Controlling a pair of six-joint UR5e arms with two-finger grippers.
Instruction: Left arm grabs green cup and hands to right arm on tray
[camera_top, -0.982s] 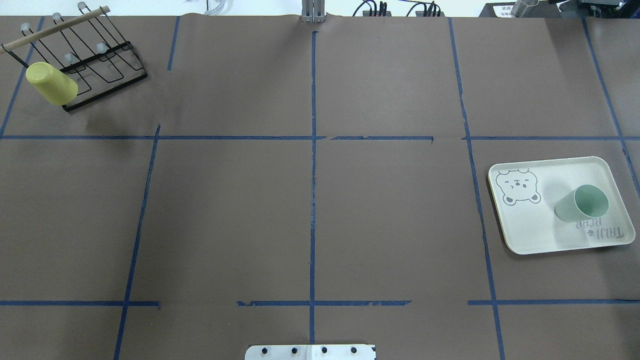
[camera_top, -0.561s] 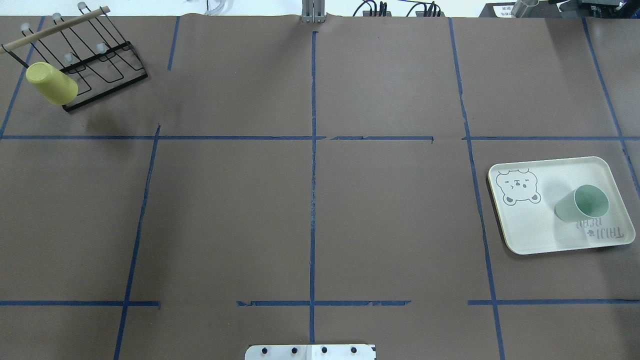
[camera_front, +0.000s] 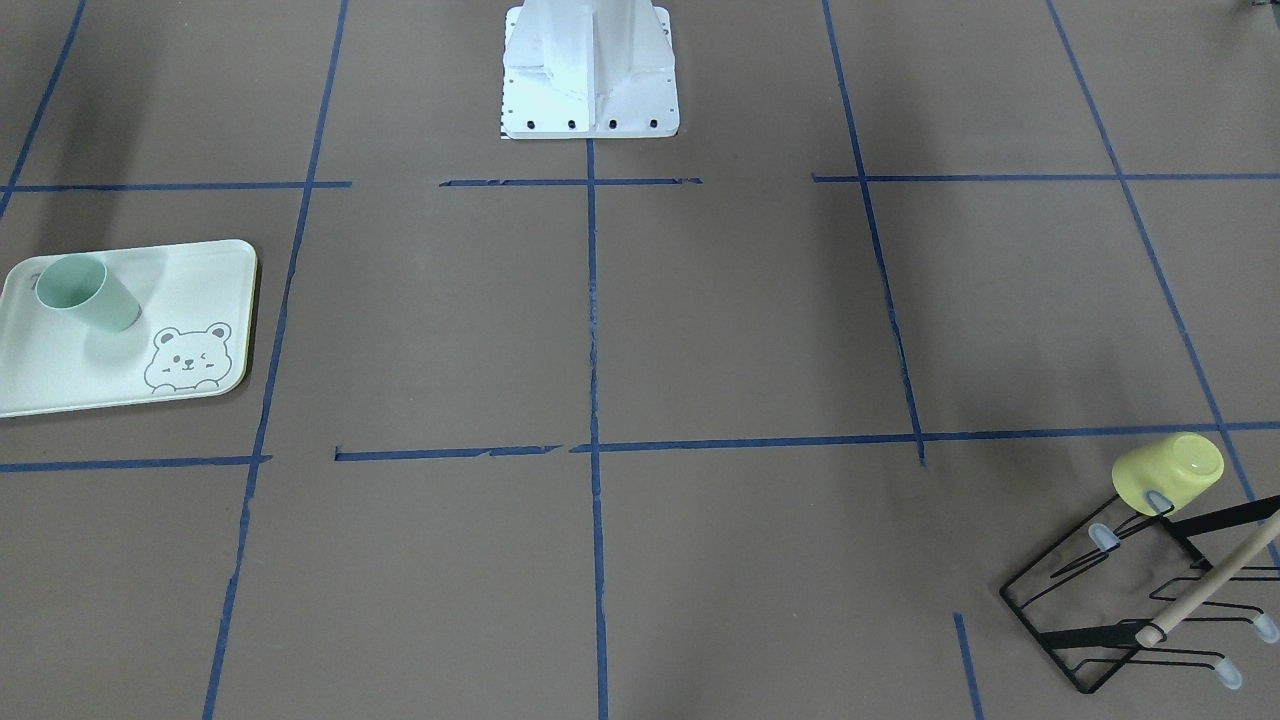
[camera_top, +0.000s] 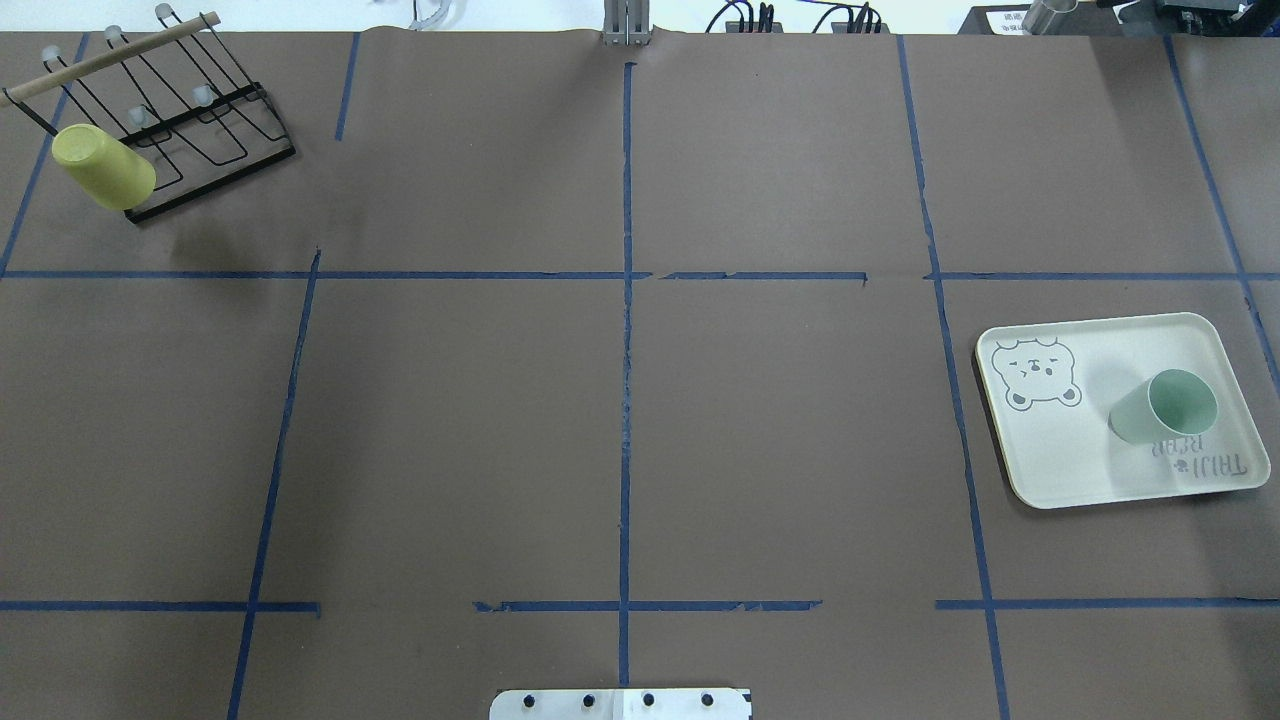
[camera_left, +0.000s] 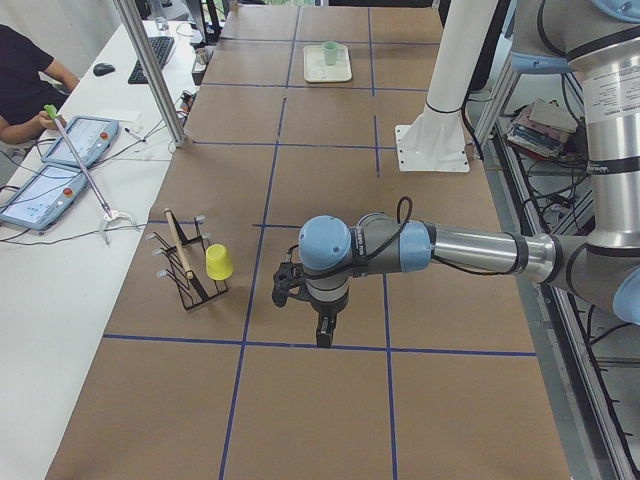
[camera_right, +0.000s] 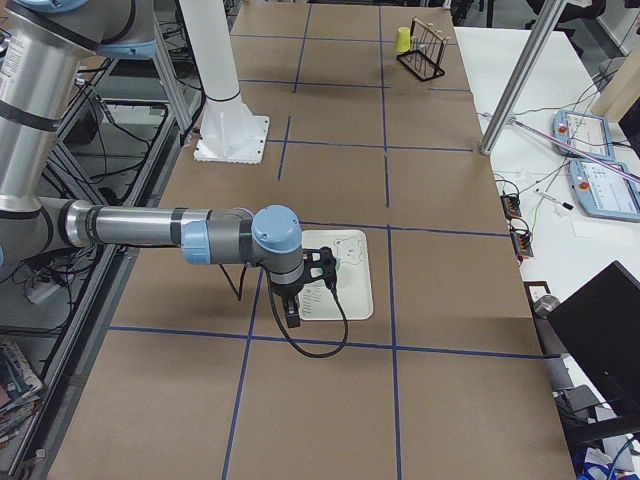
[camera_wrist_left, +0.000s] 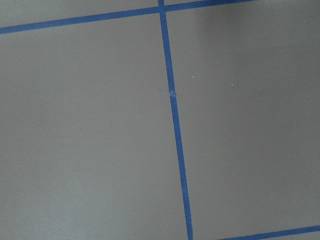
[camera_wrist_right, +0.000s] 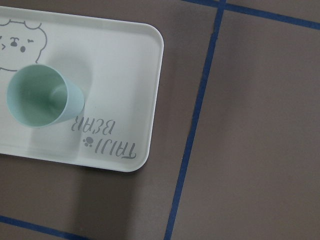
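Note:
The green cup stands upright on the tray at the table's right, near the tray's lettering. It also shows in the front view and in the right wrist view, mouth up and empty. The right gripper hangs over the tray's near edge in the exterior right view only; I cannot tell if it is open or shut. The left gripper points down over bare table in the exterior left view only, far from the cup; I cannot tell its state. Neither touches the cup.
A pale yellow cup hangs upside down on a black wire rack at the far left corner. The robot's white base stands at the near middle edge. Blue tape lines cross the brown table. Operators' tablets lie on a side desk.

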